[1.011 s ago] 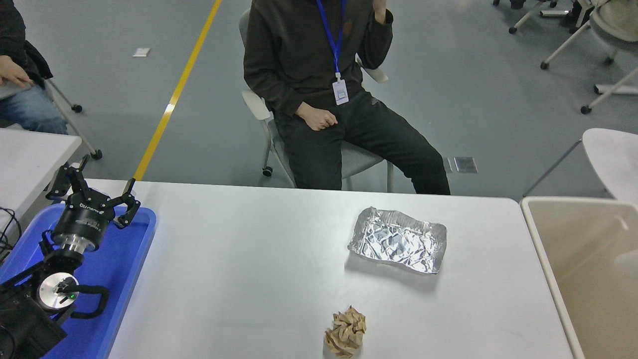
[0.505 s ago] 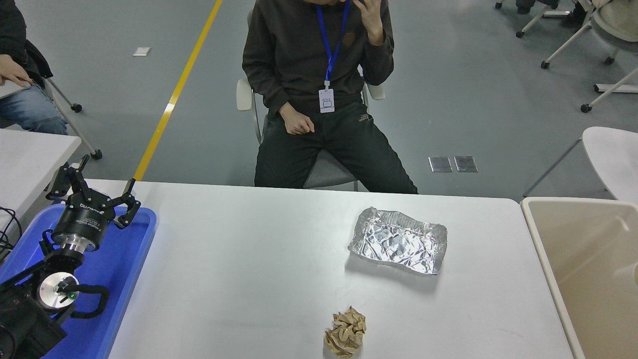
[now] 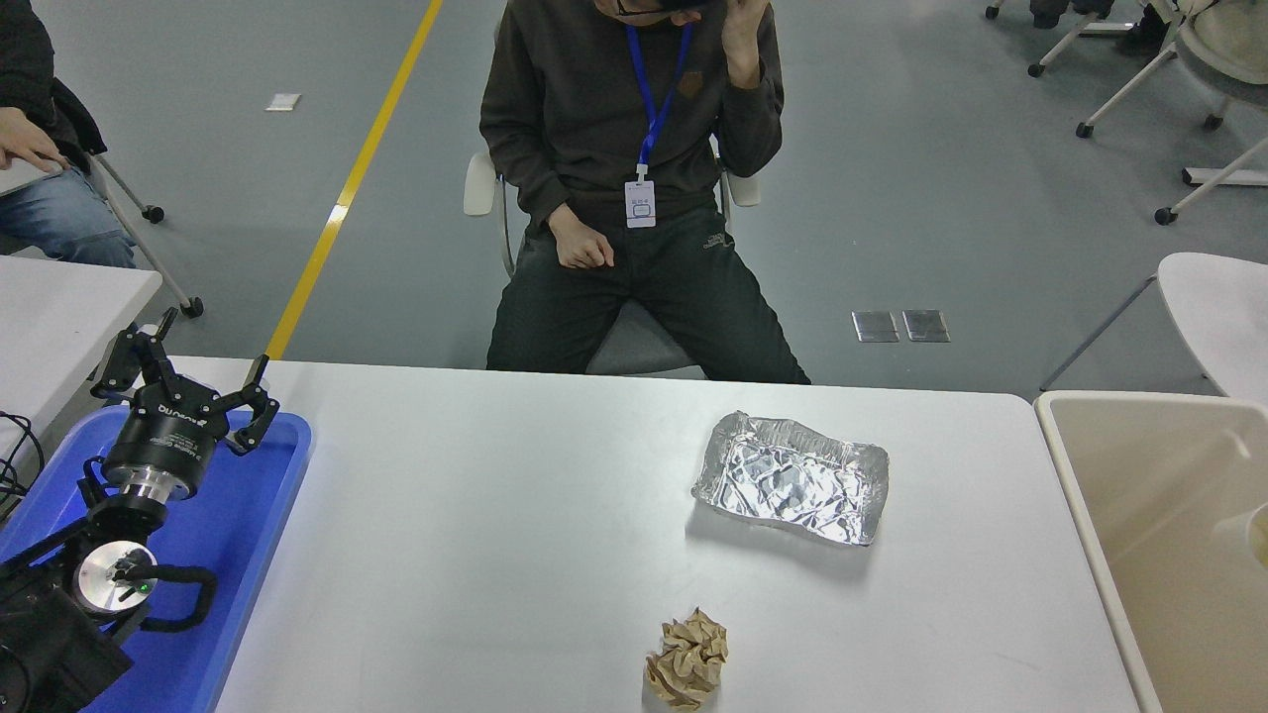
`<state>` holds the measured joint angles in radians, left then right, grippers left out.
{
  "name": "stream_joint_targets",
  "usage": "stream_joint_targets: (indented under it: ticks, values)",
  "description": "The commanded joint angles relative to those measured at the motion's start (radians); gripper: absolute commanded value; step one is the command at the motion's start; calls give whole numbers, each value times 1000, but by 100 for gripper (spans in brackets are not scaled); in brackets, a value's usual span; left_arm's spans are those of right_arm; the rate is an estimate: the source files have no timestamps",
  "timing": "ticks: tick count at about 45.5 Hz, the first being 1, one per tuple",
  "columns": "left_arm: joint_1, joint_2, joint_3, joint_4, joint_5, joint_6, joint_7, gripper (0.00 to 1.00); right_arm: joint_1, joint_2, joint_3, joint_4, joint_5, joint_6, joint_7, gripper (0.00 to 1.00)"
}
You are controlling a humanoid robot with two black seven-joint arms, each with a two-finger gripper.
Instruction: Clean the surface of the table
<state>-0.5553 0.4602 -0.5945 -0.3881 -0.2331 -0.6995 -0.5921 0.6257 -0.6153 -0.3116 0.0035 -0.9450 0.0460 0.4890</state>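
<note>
The table surface is a wide white top filling most of the view. On it lie a crumpled sheet of silver foil shaped like a shallow tray at the centre right and a crumpled ball of brown paper near the front edge. My left gripper is parked at the lower left above a blue tray, its fingers spread open and holding nothing. The right arm is out of view.
A blue plastic tray lies at the table's left end under the left arm. A beige bin stands against the right end. A person sits on a chair at the far side; another sits at the far left by a smaller white table.
The person at the far side has shifted on the chair and leaned forward with a hand raised to the head. The left arm, foil and paper ball have not moved.
</note>
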Motion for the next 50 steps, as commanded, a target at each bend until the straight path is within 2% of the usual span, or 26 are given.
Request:
stream_joint_targets:
  ticks: [1, 3, 4, 5, 8, 9, 50]
  values:
    - [0, 0, -1, 0, 0, 0, 0, 100, -9, 5, -34, -23, 37, -3, 0, 0]
    - [0, 0, -1, 0, 0, 0, 0, 100, -9, 8, -34, -34, 37, 0, -7, 0]
    - [0, 0, -1, 0, 0, 0, 0, 100, -8, 9, -32, -39, 37, 0, -10, 12]
    - [0, 0, -1, 0, 0, 0, 0, 100, -8, 11, -32, -45, 38, -1, -12, 29]
    - [0, 0, -1, 0, 0, 0, 0, 100, -8, 17, -32, -51, 38, -1, -12, 91]
    - [0, 0, -1, 0, 0, 0, 0, 100, -8, 19, -31, -51, 38, -1, -12, 98]
    - [0, 0, -1, 0, 0, 0, 0, 100, -18, 23, -27, -53, 75, -15, -12, 98]
